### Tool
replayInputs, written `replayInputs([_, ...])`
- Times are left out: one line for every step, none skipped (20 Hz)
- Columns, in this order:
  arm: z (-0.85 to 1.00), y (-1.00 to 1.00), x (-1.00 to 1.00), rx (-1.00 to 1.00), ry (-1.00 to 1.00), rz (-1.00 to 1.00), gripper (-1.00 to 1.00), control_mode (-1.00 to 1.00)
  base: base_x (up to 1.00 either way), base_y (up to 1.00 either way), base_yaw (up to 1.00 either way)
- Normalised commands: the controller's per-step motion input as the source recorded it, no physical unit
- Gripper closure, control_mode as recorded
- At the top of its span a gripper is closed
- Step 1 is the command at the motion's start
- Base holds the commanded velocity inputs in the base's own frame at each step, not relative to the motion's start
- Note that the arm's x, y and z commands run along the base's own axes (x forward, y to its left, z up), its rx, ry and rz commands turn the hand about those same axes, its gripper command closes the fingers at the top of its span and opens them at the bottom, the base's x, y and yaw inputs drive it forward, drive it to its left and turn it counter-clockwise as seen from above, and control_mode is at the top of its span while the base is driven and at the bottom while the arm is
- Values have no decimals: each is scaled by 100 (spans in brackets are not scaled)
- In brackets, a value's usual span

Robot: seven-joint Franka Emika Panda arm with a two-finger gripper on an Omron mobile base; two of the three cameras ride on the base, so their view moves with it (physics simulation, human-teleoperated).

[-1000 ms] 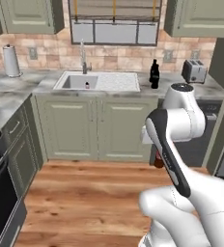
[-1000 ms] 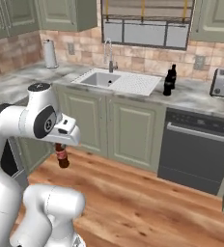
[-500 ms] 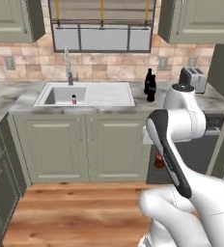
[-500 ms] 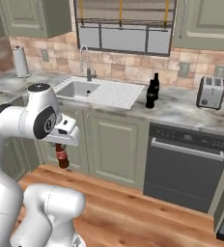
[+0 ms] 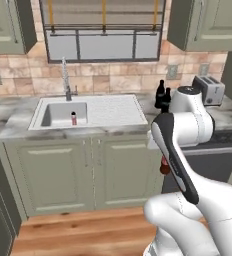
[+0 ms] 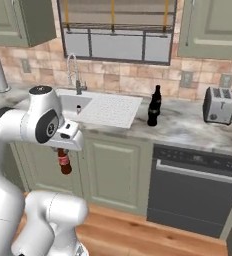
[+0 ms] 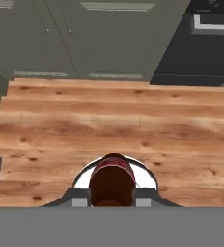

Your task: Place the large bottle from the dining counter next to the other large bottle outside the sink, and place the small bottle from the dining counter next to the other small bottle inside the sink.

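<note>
Gripper (image 6: 64,150) clamps brown glass bottle (image 6: 64,161) — red-labelled.

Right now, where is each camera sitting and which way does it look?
Left base view: behind the arm, on its left, facing the sink; the arm rises at lower right.
Right base view: behind, on its right, facing the same sink; the arm rises at lower left.
Hand view: on the hand, looking down past the held bottle at the floor.

Glossy white rounded arm (image 6: 18,131) with dark grey joint caps and seams
</note>
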Motion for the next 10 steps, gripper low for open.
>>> replayInputs([0, 0, 0, 0, 0, 0, 100, 100, 36, 61, -22])
replayInputs([0, 0, 0, 0, 0, 0, 100, 100, 31, 61, -21])
replayInputs([0, 0, 0, 0, 0, 0, 100, 100, 30, 60, -21])
replayInputs([0, 0, 0, 0, 0, 0, 100, 100, 25, 60, -21])
replayInputs([0, 0, 0, 0, 0, 0, 100, 100, 26, 59, -20])
replayInputs([0, 0, 0, 0, 0, 0, 100, 100, 26, 58, -20])
replayInputs([0, 0, 0, 0, 0, 0, 100, 100, 26, 56, -19])
replayInputs([0, 0, 0, 0, 0, 0, 100, 100, 29, 56, -19])
replayInputs([0, 0, 0, 0, 0, 0, 100, 100, 33, 54, -18])
replayInputs([0, 0, 0, 0, 0, 0, 100, 100, 39, 53, -16])
